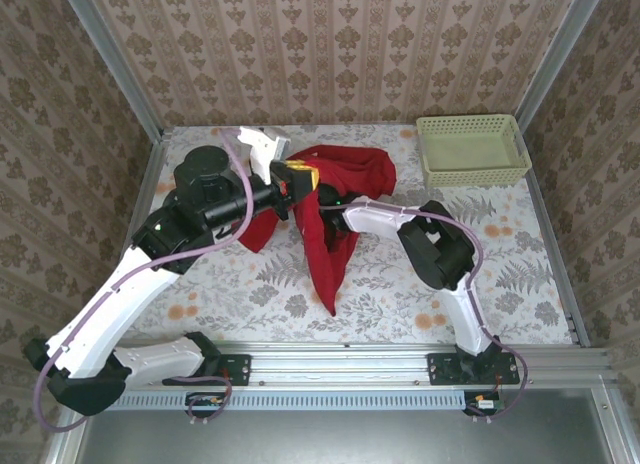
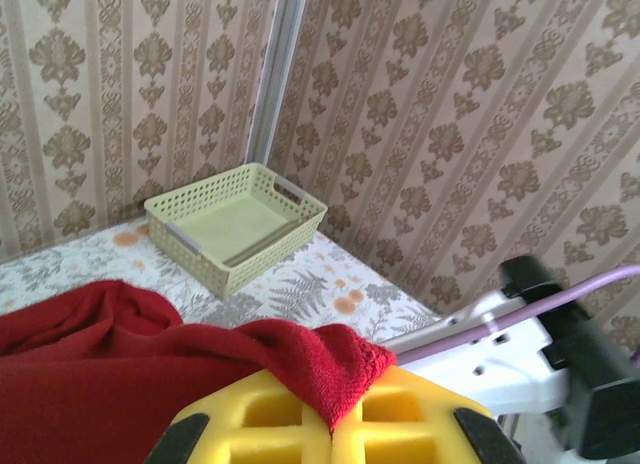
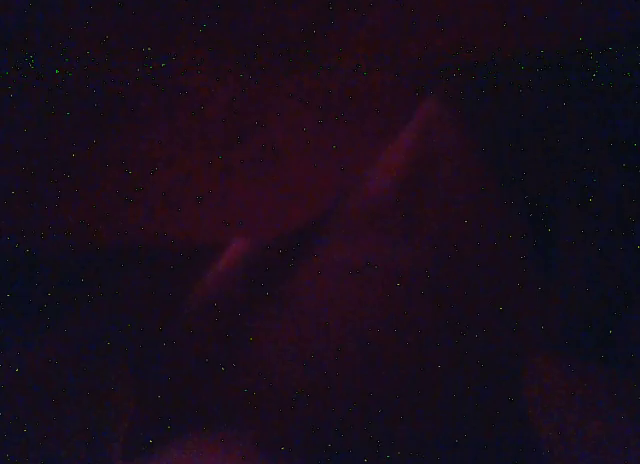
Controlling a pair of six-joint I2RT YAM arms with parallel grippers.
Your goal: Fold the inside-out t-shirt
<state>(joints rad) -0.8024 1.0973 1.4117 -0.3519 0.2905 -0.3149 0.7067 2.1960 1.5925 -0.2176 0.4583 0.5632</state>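
Table (image 1: 400, 284), wallpapered cell | red inside-out t-shirt (image 1: 350, 169) hangs bunched just toward 12 o'clock of centre, one tail trailing toward 6 | left gripper (image 1: 300, 176) clenched on a cloth edge between yellow fingers (image 2: 250, 419) | right arm (image 1: 385, 217) reaches into folds; right gripper's grip cannot be told | pale green basket (image 1: 470, 174) at 2 o'clock
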